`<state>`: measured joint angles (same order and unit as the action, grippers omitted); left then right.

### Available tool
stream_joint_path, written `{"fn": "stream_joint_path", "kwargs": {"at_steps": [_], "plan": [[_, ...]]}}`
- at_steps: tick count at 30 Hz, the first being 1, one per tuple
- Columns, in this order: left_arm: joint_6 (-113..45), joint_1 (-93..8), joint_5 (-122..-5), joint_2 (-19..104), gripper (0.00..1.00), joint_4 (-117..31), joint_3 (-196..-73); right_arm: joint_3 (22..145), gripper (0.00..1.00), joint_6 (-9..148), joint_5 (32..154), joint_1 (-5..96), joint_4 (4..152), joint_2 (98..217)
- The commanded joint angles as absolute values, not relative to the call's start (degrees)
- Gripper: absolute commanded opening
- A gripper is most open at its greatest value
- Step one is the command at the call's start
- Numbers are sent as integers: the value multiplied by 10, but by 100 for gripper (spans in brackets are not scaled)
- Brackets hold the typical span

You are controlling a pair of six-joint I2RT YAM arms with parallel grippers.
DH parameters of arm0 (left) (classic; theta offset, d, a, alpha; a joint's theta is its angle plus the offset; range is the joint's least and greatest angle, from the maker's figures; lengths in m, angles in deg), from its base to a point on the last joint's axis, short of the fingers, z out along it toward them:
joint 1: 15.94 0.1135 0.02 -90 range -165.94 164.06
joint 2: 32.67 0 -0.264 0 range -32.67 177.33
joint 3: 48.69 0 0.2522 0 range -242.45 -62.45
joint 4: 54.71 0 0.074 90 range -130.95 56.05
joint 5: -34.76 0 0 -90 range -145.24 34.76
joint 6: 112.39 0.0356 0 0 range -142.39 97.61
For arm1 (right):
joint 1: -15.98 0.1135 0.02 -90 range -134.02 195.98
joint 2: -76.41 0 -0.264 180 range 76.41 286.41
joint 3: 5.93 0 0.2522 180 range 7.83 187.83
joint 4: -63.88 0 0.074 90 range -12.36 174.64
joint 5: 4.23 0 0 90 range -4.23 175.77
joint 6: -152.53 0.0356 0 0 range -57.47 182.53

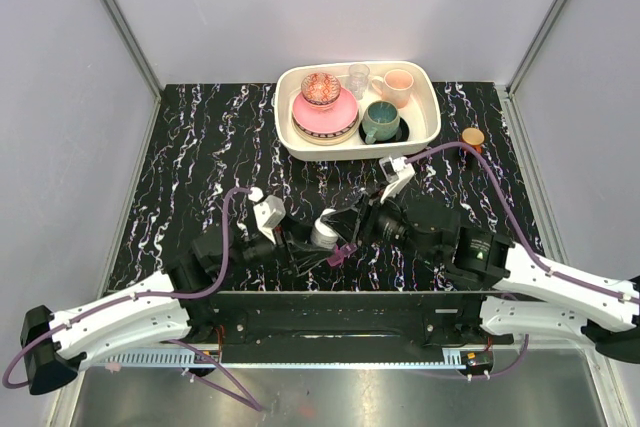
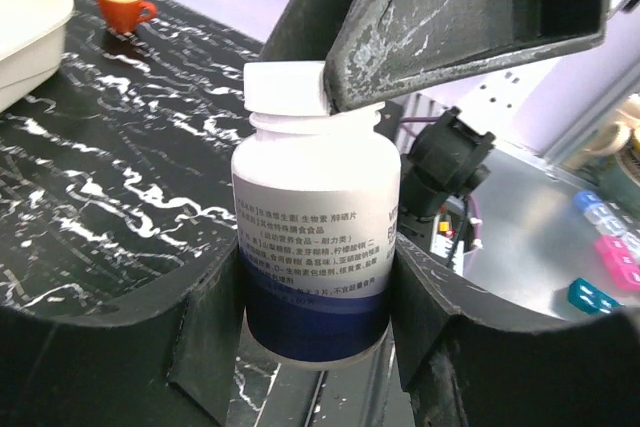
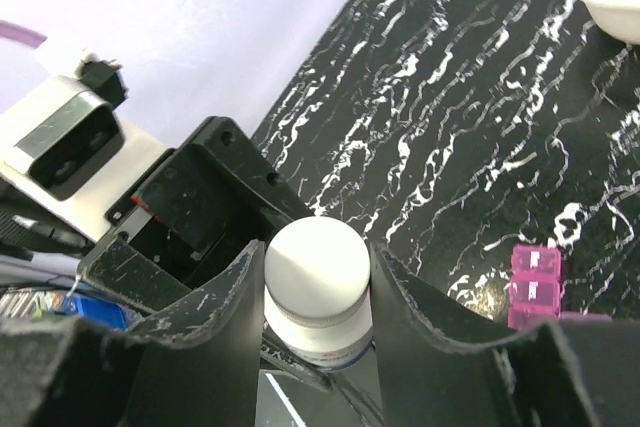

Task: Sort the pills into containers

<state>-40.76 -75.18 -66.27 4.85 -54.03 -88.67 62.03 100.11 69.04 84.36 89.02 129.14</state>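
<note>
A white pill bottle (image 1: 325, 232) with a blue-banded label is held in the air near the table's front edge. My left gripper (image 1: 316, 240) is shut on its body (image 2: 315, 237), one finger on each side. My right gripper (image 1: 345, 215) is shut on the bottle's white cap (image 3: 315, 267) from above, and its fingers (image 2: 450, 17) show over the cap (image 2: 285, 87) in the left wrist view. The magenta pill box (image 1: 345, 250) lies on the table just right of the bottle, with its compartments (image 3: 535, 287) partly in the right wrist view. No pills are in view.
A cream tray (image 1: 432, 125) with bowls, mugs and a glass stands at the back centre, its corner also in the left wrist view (image 2: 25, 27). A small orange cup stands right of it and shows in the left wrist view (image 2: 122, 4).
</note>
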Motion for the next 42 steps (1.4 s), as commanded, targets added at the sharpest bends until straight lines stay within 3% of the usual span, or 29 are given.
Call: {"fn": "stream_joint_path", "kwargs": {"at_steps": [1, 17, 42], "plan": [[-432, -751, -769, 35, 0, -656, -883, 617, 0, 910, 767, 846, 822, 1268], [-460, -751, -929, 33, 0, -711, -890, 599, 0, 851, 981, 847, 754, 1205], [-464, -751, -977, 41, 0, -710, -899, 604, 0, 843, 937, 846, 747, 1175]]}}
